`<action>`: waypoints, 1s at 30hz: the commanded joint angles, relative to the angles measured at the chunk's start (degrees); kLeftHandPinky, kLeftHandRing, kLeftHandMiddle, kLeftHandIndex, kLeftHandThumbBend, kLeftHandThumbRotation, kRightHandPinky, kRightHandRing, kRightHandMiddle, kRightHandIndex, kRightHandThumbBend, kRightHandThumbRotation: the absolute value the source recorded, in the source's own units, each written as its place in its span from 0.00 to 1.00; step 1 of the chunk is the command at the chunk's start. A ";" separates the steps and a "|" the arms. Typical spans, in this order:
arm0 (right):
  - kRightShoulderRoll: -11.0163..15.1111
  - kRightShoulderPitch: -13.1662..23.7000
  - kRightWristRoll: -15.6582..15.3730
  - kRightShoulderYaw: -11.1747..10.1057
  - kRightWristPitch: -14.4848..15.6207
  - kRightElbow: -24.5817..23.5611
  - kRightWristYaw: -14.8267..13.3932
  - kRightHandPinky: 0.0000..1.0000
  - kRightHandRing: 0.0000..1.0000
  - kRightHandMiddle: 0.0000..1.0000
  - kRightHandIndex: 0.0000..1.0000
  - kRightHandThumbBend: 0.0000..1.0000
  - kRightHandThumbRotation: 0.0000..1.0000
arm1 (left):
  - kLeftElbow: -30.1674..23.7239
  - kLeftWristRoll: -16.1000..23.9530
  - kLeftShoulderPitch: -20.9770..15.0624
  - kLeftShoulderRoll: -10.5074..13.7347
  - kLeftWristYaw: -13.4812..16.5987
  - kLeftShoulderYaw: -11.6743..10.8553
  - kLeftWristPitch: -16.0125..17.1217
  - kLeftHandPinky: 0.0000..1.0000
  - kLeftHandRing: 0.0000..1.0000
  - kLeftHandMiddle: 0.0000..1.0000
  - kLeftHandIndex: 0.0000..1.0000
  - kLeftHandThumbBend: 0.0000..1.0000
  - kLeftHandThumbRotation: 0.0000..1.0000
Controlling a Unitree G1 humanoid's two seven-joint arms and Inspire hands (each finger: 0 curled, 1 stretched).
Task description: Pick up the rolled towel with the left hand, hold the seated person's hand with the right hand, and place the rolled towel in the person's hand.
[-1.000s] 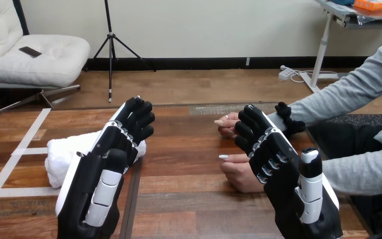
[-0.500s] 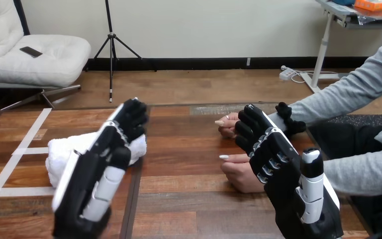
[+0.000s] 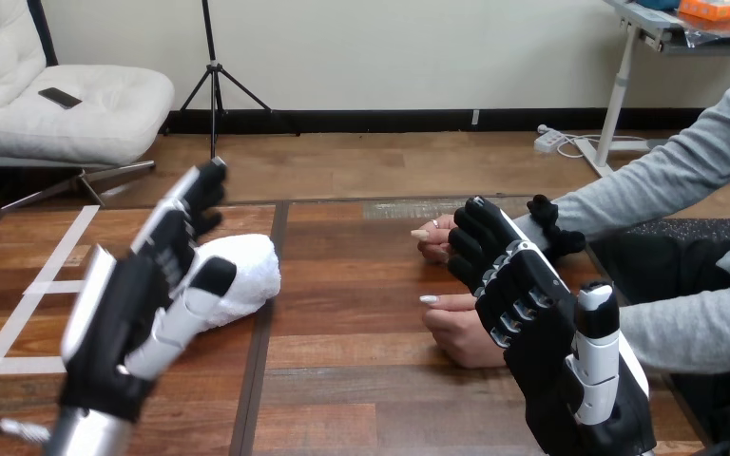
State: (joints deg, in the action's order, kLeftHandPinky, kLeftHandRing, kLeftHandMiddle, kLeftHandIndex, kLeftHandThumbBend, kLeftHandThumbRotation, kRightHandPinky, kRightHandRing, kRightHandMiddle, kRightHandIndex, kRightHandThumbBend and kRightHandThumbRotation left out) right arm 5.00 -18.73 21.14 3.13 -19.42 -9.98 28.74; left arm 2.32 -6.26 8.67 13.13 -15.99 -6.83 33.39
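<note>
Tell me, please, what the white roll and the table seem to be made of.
The rolled towel looks like soft terry cloth, matte, with a fuzzy surface. The table looks like brown wood planks with visible grain and a slight sheen; it could be laminate.
</note>
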 commanded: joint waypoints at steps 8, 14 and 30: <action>-0.15 3.91 1.17 -1.13 -1.23 -0.10 0.45 1.00 0.98 0.97 0.94 0.77 1.00 | 6.76 5.97 -10.17 5.11 2.57 -2.52 0.48 0.96 0.96 0.95 0.90 0.87 0.75; -0.22 4.09 1.19 -1.32 -1.37 -0.05 0.65 1.00 0.98 0.96 0.94 0.77 1.00 | 10.73 7.77 -13.22 6.87 3.14 -2.70 1.11 0.97 0.97 0.96 0.92 0.80 0.68; -0.54 4.52 1.17 -1.80 -1.61 0.13 0.91 1.00 0.98 0.96 0.94 0.77 1.00 | 19.29 13.58 -20.00 9.85 6.03 -2.05 1.59 0.92 0.96 0.97 0.94 0.74 0.57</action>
State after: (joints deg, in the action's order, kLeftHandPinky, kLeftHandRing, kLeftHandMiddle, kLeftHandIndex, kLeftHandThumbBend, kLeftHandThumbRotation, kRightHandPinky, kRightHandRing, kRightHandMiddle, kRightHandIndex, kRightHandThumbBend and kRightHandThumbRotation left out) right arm 4.89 -18.29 21.63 1.83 -19.43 -9.80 29.48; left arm 19.44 5.42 -5.89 21.04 -11.54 -9.40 33.78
